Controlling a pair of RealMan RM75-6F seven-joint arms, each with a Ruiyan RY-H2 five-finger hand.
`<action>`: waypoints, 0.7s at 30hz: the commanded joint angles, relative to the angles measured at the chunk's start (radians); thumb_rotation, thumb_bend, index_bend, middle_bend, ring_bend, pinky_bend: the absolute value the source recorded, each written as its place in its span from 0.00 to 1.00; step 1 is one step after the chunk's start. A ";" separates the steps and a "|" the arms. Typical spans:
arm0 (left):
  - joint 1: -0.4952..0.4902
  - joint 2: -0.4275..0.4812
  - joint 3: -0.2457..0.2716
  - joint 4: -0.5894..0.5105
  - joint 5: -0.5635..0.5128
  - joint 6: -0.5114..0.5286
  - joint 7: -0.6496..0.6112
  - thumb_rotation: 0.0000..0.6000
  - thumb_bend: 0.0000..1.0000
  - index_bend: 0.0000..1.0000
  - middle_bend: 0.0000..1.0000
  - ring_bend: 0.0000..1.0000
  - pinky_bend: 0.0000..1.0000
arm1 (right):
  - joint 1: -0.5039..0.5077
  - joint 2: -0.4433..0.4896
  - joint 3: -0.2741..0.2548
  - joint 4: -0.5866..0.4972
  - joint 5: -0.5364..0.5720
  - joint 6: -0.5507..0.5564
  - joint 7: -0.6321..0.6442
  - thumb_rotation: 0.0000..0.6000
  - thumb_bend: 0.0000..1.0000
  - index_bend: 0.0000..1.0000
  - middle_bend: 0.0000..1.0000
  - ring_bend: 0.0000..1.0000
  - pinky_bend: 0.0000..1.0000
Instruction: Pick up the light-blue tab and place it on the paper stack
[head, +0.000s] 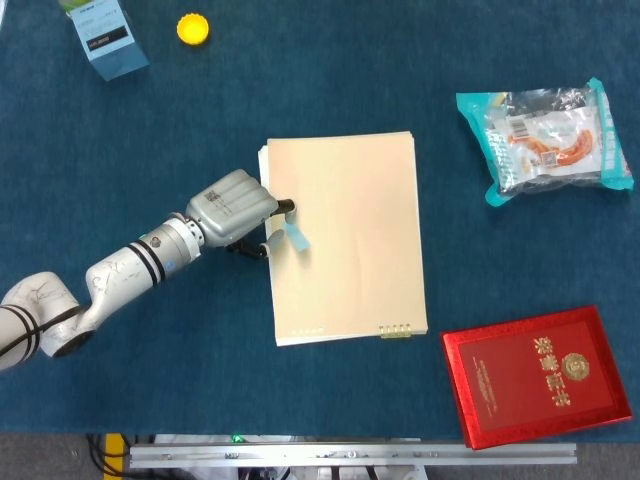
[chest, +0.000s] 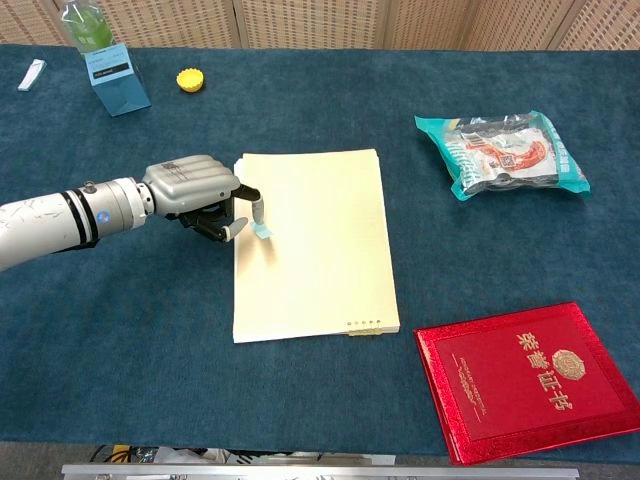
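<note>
A cream paper stack (head: 347, 235) (chest: 313, 240) lies in the middle of the blue table. My left hand (head: 235, 210) (chest: 195, 190) hovers at the stack's left edge and touches the small light-blue tab (head: 293, 234) (chest: 261, 224) with one fingertip. The tab hangs over the stack's left part, tilted, its lower end near the paper. The right hand appears in neither view.
A red certificate book (head: 538, 374) (chest: 529, 378) lies at the front right. A teal snack bag (head: 545, 138) (chest: 502, 153) sits at the back right. A blue carton (head: 108, 38) (chest: 116, 78) and a yellow cap (head: 193, 28) (chest: 191, 79) stand at the back left.
</note>
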 joint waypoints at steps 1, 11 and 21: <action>0.000 -0.005 0.001 0.007 -0.003 -0.005 0.002 0.54 0.56 0.34 0.92 0.92 0.78 | -0.002 0.001 0.000 0.001 0.000 0.001 0.002 1.00 0.13 0.16 0.38 0.37 0.46; 0.003 0.010 -0.002 -0.006 -0.003 0.002 0.008 0.55 0.56 0.34 0.92 0.92 0.78 | -0.003 0.000 0.001 0.004 -0.005 0.005 0.008 1.00 0.13 0.16 0.38 0.37 0.46; 0.010 0.011 0.005 -0.006 -0.008 -0.008 0.014 0.55 0.56 0.34 0.92 0.92 0.78 | -0.003 -0.001 0.002 0.005 -0.008 0.008 0.009 1.00 0.12 0.16 0.38 0.37 0.46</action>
